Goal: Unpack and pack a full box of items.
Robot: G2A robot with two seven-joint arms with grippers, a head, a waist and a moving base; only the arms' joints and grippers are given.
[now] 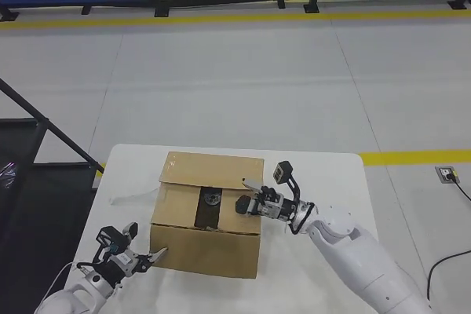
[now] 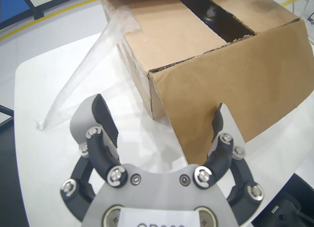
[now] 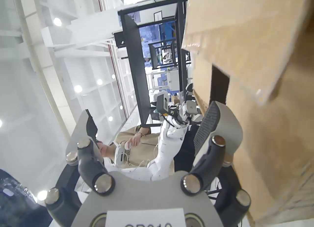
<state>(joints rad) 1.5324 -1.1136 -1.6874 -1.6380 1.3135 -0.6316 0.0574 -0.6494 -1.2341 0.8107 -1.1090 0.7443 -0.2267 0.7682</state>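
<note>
Standing on table: cardboard box [image 1: 220, 243], middle of the white table [image 1: 330, 180], a bit nearer the far edge.
Box top: flaps folded down but not meeting, dark gap [image 1: 206, 208] running between them.
In gap: dark round-topped item [image 2: 209, 13], mostly hidden, can't tell what it is.
Front flap: hangs down over the box's robot-side face.
Clear strip [image 2: 81, 76]: stuck to the box's left top edge, slanting down to the table toward the left edge.
Left gripper [image 2: 159, 105]: low over the table near the robot-side left corner, just beside the box's near-left corner, fingers apart, holding nothing.
Right gripper [image 1: 247, 196]: over the box top's right flap by the gap, fingers apart, nothing between them; one finger [image 3: 215, 125] right beside cardboard, contact can't tell.
</note>
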